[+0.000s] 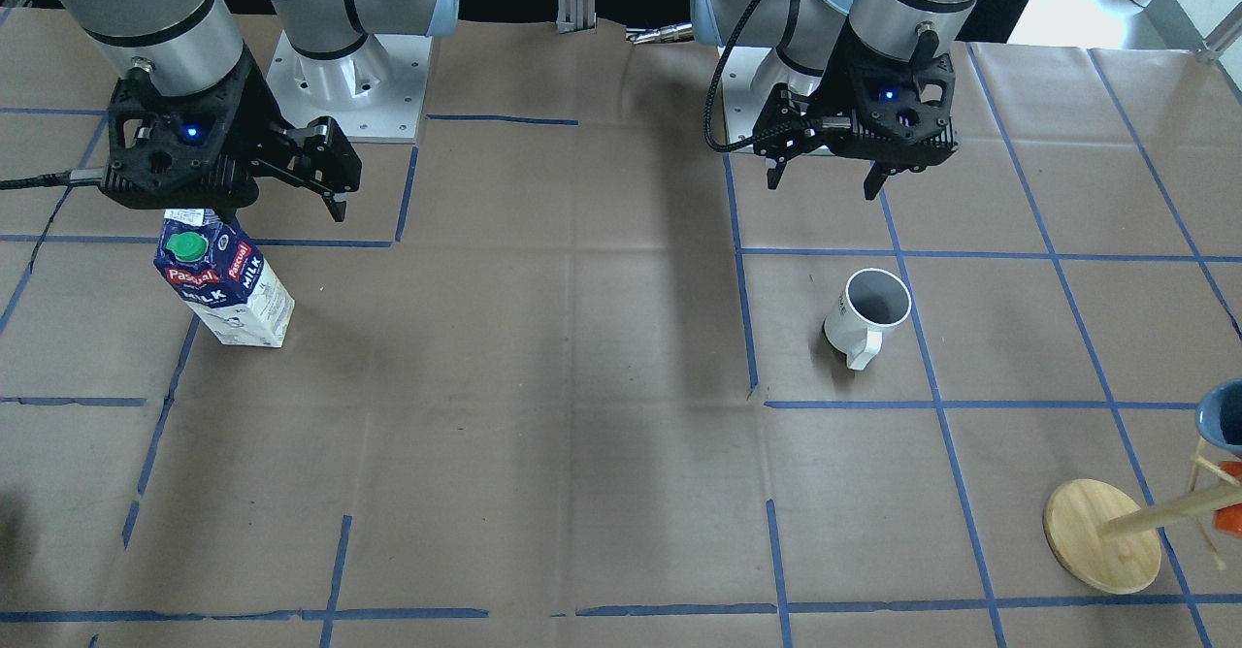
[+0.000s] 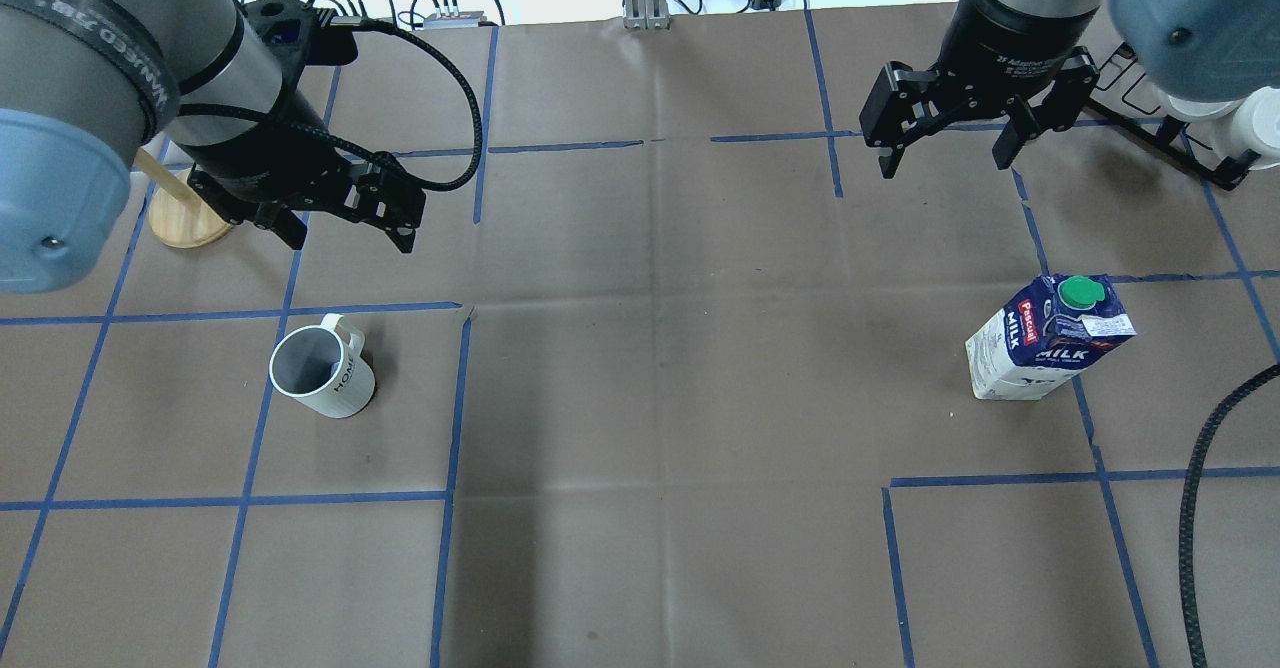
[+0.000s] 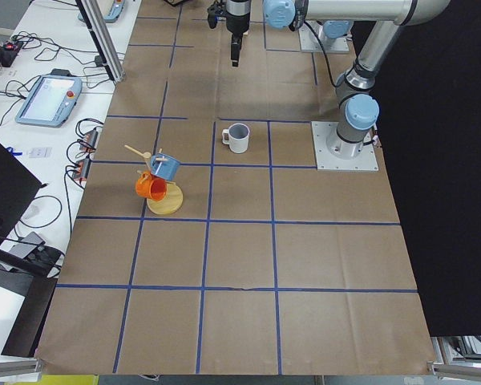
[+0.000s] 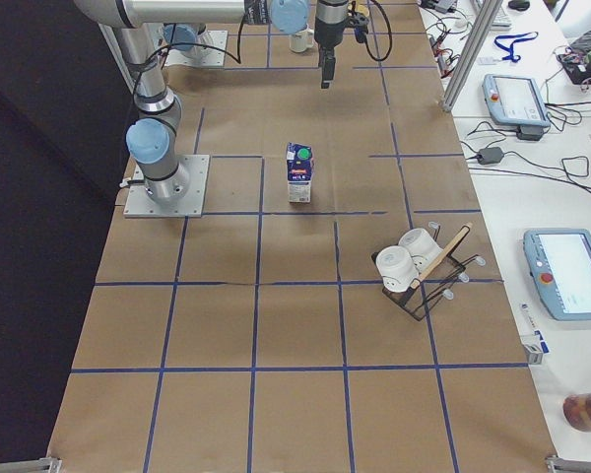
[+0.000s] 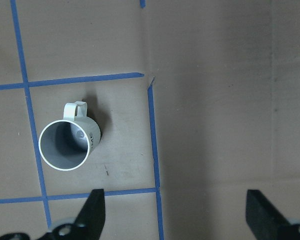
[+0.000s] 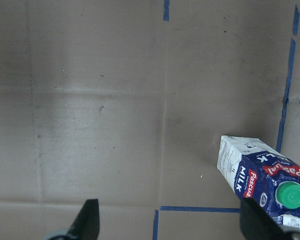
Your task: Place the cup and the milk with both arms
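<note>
The white cup [image 1: 866, 313] stands upright on the brown paper, handle toward the far side; it also shows in the overhead view [image 2: 322, 373] and the left wrist view [image 5: 69, 141]. My left gripper [image 2: 350, 238] hangs open and empty above the table, beyond the cup, and also shows in the front view [image 1: 823, 185]. The blue and white milk carton [image 2: 1050, 338] with a green cap stands upright on the right; it also shows in the front view [image 1: 225, 279] and the right wrist view [image 6: 260, 172]. My right gripper [image 2: 943, 163] is open and empty, high and beyond the carton.
A wooden mug tree [image 1: 1101, 536] with a blue and an orange cup stands on my left side, near the left arm [image 2: 185, 223]. A black rack with white cups [image 4: 414, 266] stands at the far right. Blue tape lines grid the table. A black cable [image 2: 1200, 508] hangs at the right edge.
</note>
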`<state>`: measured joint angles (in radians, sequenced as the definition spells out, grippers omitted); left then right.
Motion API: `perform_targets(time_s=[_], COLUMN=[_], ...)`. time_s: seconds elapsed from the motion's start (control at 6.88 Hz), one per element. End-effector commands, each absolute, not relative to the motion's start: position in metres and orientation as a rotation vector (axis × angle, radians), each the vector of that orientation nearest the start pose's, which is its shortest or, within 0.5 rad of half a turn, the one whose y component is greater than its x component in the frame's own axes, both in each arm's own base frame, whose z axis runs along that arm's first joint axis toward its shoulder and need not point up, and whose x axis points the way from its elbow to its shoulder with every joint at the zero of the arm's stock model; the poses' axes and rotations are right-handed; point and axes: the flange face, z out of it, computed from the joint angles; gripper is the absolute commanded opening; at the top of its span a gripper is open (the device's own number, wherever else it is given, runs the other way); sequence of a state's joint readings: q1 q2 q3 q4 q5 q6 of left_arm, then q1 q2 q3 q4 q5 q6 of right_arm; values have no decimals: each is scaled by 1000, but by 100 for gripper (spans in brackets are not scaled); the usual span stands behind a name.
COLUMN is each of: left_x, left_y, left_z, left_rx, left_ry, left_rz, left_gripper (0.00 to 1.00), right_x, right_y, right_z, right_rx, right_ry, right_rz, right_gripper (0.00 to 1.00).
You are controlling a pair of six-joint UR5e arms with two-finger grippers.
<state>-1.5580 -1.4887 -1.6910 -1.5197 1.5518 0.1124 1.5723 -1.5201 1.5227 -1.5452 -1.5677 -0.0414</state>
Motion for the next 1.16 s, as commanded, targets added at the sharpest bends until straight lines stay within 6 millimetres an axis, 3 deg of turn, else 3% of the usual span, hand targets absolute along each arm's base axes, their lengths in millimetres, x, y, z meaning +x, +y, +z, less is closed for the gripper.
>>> perform_targets(time_s=[0.0,0.15,0.44,0.87,1.02], left_x=[-100,-97,-87,-26,-16], left_y=[-460,-458,-452,-450,-453], left_z=[460,451,454,404,389], left_rx=[114,123,124,105,130], left_ry=[3159,3159,3089,3114,3108], left_rz=[21,35,44,124,89], left_gripper=[100,100,100,100,100], right_x=[134,134,135,134,134], right_y=[-510,-510,-510,-510,-510], right_z=[483,483,483,484,484], right_rx=[-67,-67,-67,-67,-67], right_ry=[3137,3137,3135,3137,3137], right_rz=[46,46,46,43,43], right_gripper=[100,100,100,100,100])
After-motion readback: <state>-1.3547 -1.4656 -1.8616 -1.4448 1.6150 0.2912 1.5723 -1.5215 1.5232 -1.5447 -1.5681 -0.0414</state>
